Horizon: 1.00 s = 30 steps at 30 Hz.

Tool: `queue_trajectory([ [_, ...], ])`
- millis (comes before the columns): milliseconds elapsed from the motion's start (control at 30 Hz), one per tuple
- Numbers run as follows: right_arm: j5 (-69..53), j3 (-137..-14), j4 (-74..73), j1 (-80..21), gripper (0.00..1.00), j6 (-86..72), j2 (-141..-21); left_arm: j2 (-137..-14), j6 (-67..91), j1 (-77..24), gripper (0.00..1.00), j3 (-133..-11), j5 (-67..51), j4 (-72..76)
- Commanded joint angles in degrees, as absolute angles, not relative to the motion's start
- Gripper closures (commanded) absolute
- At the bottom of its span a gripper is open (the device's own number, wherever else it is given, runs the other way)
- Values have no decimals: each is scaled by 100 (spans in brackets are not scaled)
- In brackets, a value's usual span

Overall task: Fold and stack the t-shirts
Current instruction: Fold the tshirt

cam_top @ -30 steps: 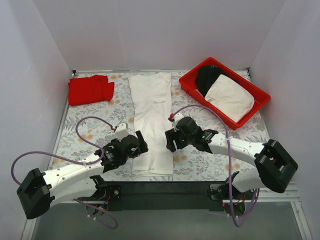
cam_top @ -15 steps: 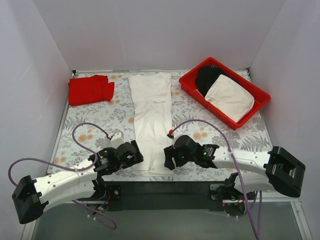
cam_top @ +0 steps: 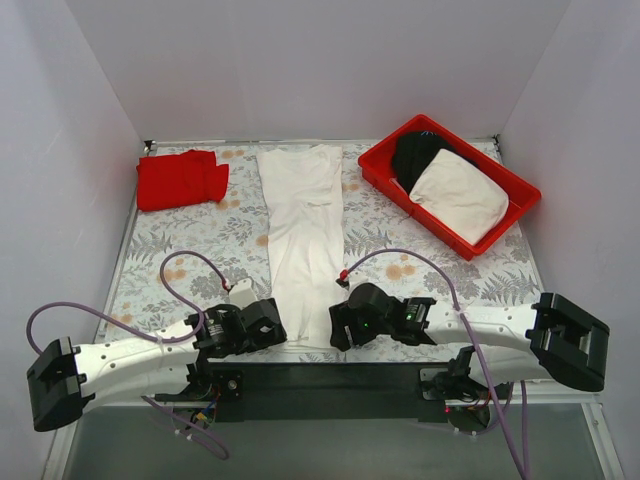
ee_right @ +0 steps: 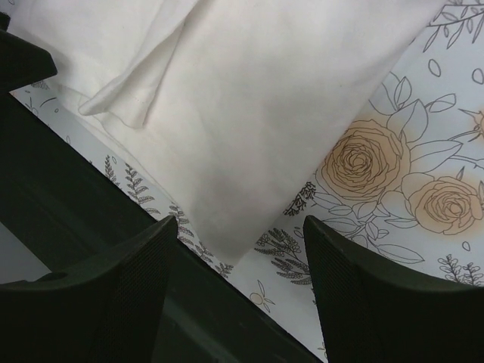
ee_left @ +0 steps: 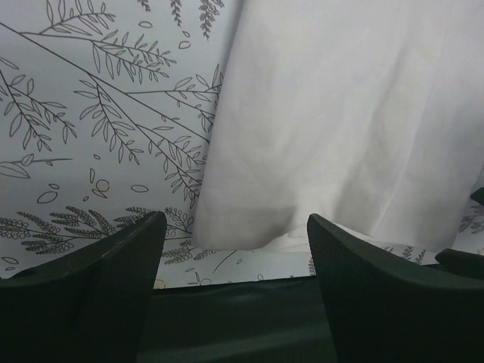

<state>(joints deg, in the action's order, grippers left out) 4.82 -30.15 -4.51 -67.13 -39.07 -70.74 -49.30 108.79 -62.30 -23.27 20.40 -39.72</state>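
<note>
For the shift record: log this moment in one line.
white shirt: flat, folded lengthwise | left gripper: open at near-left corner | right gripper: open at near-right corner | red shirt: folded, far left

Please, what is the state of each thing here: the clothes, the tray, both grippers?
white t-shirt: folded into a long strip, lying flat.
red t-shirt: folded, at the far left corner.
red tray: holds two garments.
black garment: bunched, partly under the off-white one.
off-white garment: folded, on top in the tray.
left gripper: open, at the white t-shirt's near left corner.
right gripper: open, at its near right corner.
</note>
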Motion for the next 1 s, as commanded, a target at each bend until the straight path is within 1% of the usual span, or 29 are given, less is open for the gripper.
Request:
queue_trajectory([
  [0, 650, -3173, -422, -6846, 39, -4069, -7207, -4940, 11354, -6486, 31, -2355, 1995, -4385],
  [67, 686, -3190, -431, -6899, 39, -4078, -7286, -4939, 11443, -6635, 34, -2312, 2030, -4438],
  [133, 686, -3208, -431, -6908, 39, -4087, -7339, -4983, 11540, -6680, 39, -2320, 2083, -4500],
  [233, 686, -3217, -439, -6943, 39, -4139, -7391, -5036, 11601, -6741, 43, -2355, 2179, -4570],
  [433, 703, -3199, -466, -6987, 39, -4192, -7409, -5080, 11593, -6750, 46, -2364, 2285, -4570],
  [467, 721, -3199, -475, -6996, 39, -4201, -7392, -5080, 11593, -6759, 49, -2364, 2276, -4562],
  [567, 782, -3225, -553, -7040, 39, -4236, -7400, -5106, 11575, -6759, 53, -2347, 2250, -4509],
  [667, 887, -3261, -711, -7101, 40, -4289, -7427, -5176, 11505, -6767, 61, -2373, 2241, -4491],
  [700, 914, -3261, -755, -7145, 40, -4306, -7435, -5194, 11461, -6759, 65, -2373, 2233, -4474],
  [733, 949, -3261, -808, -7154, 41, -4341, -7462, -5229, 11444, -6759, 68, -2373, 2224, -4430],
  [800, 1002, -3270, -817, -7181, 46, -4368, -7514, -5264, 11391, -6759, 74, -2364, 2206, -4395],
  [833, 1011, -3296, -843, -7189, 49, -4377, -7584, -5273, 11365, -6759, 82, -2356, 2197, -4342],
  [867, 1019, -3348, -861, -7198, 53, -4377, -7628, -5265, 11338, -6759, 85, -2347, 2189, -4316],
  [933, 1055, -3419, -914, -7233, 58, -4368, -7760, -5238, 11268, -6768, 89, -2320, 2153, -4254],
  [967, 1063, -3454, -940, -7242, 64, -4368, -7804, -5221, 11233, -6768, 90, -2312, 2136, -4228],
])
